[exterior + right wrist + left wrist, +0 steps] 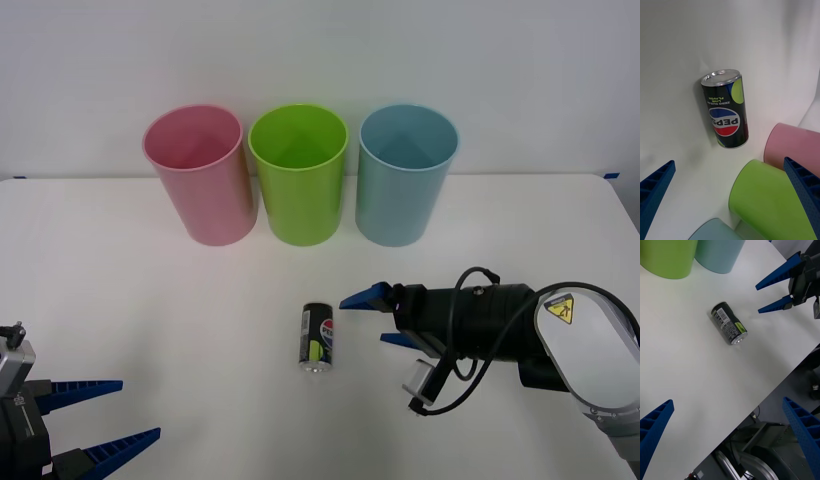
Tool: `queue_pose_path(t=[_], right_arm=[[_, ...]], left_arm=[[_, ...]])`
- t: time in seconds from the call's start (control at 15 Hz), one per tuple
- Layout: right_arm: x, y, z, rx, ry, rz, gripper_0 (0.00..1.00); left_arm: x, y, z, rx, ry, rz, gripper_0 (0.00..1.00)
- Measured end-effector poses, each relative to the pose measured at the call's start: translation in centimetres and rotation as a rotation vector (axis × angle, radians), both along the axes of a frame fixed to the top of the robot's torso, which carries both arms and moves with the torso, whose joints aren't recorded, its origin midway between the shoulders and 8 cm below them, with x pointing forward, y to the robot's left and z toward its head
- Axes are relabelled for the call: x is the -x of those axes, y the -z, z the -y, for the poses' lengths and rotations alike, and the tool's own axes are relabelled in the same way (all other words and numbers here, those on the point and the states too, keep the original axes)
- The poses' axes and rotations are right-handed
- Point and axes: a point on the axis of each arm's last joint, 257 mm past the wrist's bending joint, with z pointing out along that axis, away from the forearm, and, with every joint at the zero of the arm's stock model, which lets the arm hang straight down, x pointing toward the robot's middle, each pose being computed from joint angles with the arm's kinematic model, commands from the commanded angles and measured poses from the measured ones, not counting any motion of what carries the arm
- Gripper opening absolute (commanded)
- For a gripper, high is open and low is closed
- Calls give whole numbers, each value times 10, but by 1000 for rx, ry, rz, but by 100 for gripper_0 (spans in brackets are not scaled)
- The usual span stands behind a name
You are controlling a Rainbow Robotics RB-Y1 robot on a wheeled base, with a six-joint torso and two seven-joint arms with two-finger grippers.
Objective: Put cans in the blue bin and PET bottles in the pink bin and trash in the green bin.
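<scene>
The can [317, 337] lies on its side on the white desk [150, 300], nearer than the green bin [298, 172]; the front and right wrist views show its logo. The pink bin [197, 172], green bin and blue bin [406, 172] stand in a far row; outer sides and upper inner walls show. The right end effector [362, 318] is spread wide just right of the can, the left end effector [118, 412] wide at near left.
</scene>
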Motion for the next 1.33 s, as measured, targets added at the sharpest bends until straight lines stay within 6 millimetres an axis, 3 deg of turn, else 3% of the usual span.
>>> queue_pose_path(t=[0.87, 1.0, 1.33], right_arm=[[0, 0, 0, 0, 0, 0, 100], [14, 15, -6, -20, 2, -48, 100], [18, -4, -18, -81, -18, -38, 100]], left_arm=[[0, 0, 0, 0, 0, 0, 100], [0, 0, 0, 0, 0, 0, 100], [0, 0, 0, 0, 0, -1, 100]])
